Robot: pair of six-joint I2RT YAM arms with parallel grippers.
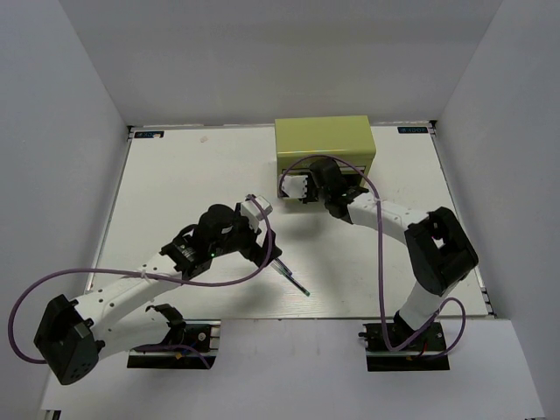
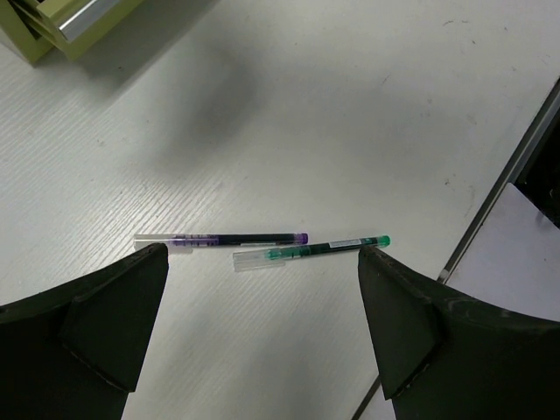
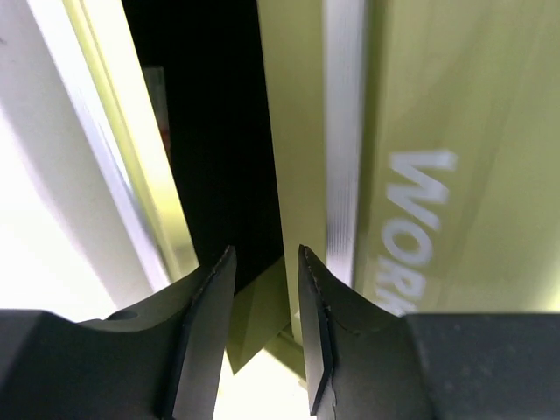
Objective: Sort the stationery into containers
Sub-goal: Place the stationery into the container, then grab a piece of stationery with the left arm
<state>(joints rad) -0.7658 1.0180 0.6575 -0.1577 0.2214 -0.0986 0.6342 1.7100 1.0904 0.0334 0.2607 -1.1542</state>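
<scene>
Yellow-green metal, the tool chest [image 1: 324, 140] is sitting at the far side of the white surface [image 1: 184, 175]. The right end effector [image 3: 262, 297] is hovering at the chest's front, its fingers narrowly parted and gripping nothing. Behind them the dark hollow of an open drawer [image 3: 210, 131] is showing beside the pale lettering [image 3: 420, 227]. The left end effector [image 2: 262, 254] is hanging wide open and empty above two thin pens near the surface's front edge. The dark pen [image 2: 223, 239] and the green pen [image 2: 311, 250] are lying just beside each other, roughly parallel.
</scene>
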